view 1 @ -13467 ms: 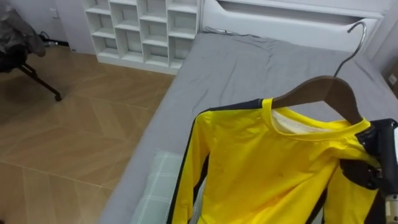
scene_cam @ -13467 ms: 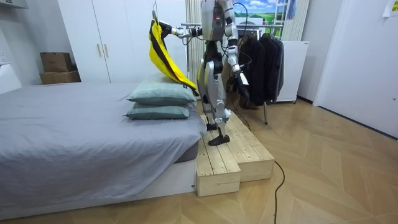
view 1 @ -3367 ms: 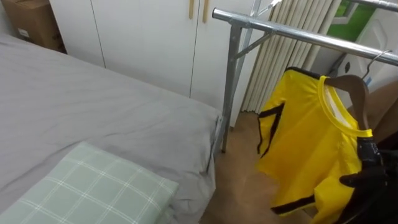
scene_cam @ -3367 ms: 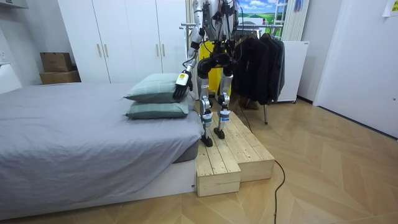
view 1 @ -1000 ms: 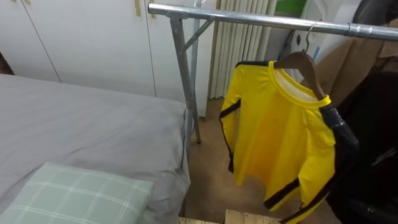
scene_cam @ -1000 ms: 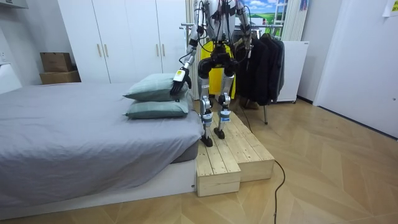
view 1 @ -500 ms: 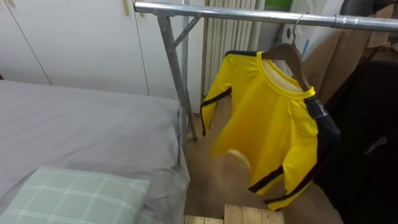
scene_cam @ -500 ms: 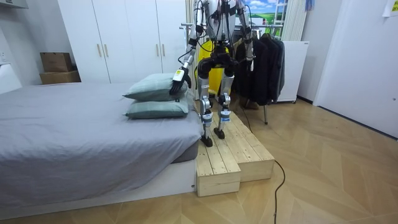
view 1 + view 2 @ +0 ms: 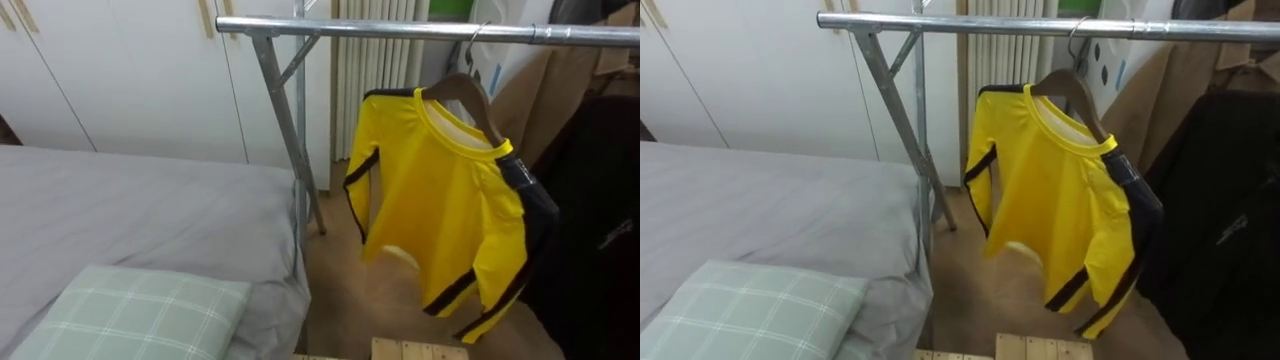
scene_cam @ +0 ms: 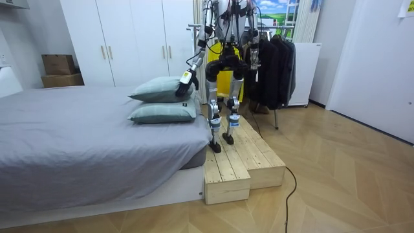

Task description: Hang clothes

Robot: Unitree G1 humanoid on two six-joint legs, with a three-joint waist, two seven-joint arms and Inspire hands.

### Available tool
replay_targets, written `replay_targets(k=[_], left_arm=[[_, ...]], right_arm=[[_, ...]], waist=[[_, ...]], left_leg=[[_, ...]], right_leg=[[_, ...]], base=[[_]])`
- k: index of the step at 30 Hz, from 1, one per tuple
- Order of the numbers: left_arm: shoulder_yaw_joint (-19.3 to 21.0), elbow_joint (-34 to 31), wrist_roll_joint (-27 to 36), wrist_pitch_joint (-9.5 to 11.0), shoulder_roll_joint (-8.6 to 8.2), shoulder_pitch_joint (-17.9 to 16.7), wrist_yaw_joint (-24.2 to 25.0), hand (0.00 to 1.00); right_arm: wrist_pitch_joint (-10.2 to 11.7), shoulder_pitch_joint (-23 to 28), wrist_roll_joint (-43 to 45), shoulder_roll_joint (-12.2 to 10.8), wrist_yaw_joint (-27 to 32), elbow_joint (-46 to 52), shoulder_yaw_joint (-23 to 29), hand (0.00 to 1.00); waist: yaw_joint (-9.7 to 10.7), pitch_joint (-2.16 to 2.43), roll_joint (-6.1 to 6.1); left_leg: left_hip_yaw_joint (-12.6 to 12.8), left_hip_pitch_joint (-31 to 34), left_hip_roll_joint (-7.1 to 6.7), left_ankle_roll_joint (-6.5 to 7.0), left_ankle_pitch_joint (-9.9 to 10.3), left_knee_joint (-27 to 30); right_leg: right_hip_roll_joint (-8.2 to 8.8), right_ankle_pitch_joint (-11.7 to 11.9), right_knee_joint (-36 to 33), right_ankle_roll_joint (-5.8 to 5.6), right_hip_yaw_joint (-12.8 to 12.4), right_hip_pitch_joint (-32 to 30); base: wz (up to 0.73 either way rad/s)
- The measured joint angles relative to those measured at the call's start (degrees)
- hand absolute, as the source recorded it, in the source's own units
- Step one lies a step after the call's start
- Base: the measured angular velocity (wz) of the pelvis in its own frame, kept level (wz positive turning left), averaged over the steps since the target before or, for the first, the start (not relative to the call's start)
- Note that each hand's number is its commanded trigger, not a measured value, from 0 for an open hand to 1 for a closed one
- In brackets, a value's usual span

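A yellow shirt [image 9: 440, 200] with black trim was seen hung on a wooden hanger [image 9: 478, 100] from the metal rail [image 9: 380, 30], beside dark clothes [image 9: 590, 200]. The robot was pictured on a wooden platform [image 10: 236, 165] by the bed [image 10: 77, 142], left hand [image 10: 183, 86] lowered near the pillows [image 10: 162, 94]. Whether that hand was open or closed could not be told.

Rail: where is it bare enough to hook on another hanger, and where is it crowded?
The rail is bare between its support post and the wooden hanger carrying the yellow shirt. Right of the shirt, dark clothes hang close beside it and crowd that end.
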State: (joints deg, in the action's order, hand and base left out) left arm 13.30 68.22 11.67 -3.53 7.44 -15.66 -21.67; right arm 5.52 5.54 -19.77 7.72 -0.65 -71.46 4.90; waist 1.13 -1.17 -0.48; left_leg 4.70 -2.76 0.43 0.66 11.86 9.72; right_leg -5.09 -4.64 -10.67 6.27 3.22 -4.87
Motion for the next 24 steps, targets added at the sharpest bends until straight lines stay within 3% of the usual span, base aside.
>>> replay_targets(k=[9, 24], left_arm=[[-0.11, 1.51, -0.19, 0.98, -0.33, 0.20, 1.57, 0.00], [-0.09, 1.54, -1.26, 1.08, -0.30, 0.26, 2.72, 0.00]], right_arm=[[0.13, 0.07, 1.74, -0.78, 3.23, -2.34, -1.70, 0.00], [-0.35, -1.20, 0.83, -0.76, 2.57, -4.93, -3.70, 0.00]], waist=[[-1.10, 0.30, 0.56], [-1.77, 0.13, 0.71]], left_leg=[[0.01, -0.85, -0.05, 0.12, 0.08, -0.20], [-0.09, -0.63, -0.05, 0.20, 0.14, -0.20]], right_leg=[[0.01, -0.10, -0.05, -0.09, -0.14, 0.10], [0.06, -0.14, 0.13, -0.11, 0.11, 0.62]], base=[[0.00], [0.00]])
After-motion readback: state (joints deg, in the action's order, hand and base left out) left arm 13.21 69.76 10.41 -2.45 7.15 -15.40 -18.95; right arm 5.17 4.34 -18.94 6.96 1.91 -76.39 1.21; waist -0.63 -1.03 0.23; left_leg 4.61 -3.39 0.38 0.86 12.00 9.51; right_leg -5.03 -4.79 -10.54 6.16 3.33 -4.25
